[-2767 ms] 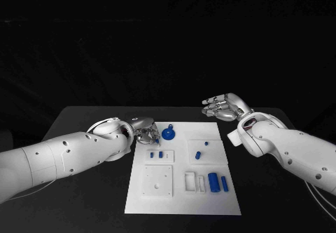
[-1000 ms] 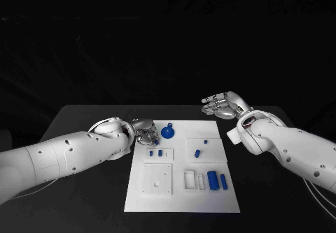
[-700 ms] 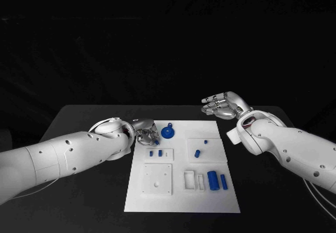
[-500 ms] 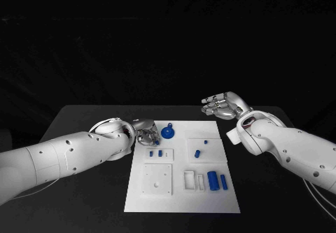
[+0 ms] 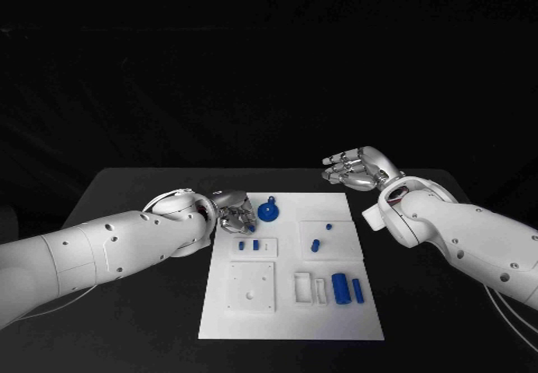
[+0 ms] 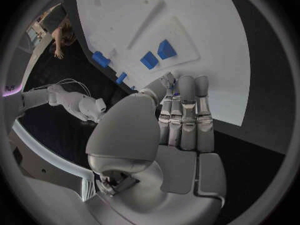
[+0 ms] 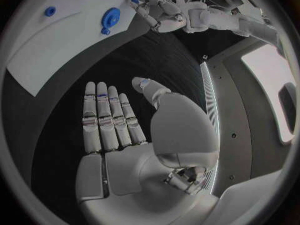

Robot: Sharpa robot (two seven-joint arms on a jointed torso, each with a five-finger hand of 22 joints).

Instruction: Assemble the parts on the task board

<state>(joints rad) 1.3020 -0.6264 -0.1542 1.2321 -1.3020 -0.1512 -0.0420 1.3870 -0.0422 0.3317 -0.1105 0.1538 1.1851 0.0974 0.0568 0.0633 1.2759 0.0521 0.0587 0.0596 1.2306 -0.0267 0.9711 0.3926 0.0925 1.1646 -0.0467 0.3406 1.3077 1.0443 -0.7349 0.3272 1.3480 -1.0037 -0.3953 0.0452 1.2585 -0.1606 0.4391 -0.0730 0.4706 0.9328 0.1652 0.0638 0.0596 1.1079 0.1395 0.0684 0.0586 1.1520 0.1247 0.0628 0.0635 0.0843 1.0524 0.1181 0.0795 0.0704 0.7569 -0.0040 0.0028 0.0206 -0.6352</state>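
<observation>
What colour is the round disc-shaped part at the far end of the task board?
Blue; the round part shows best in the head view.

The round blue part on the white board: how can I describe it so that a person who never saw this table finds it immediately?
Start from the white task board in the middle of the black table. Go to the board's far edge, beside the left hand: the round blue part lies there. It is the one disc-shaped blue piece, while the other blue parts nearer the robot are small blocks and cylinders.

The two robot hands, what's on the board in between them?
In the head view, the round blue part lies on the task board between the left hand and the right hand, much nearer the left hand.
</observation>
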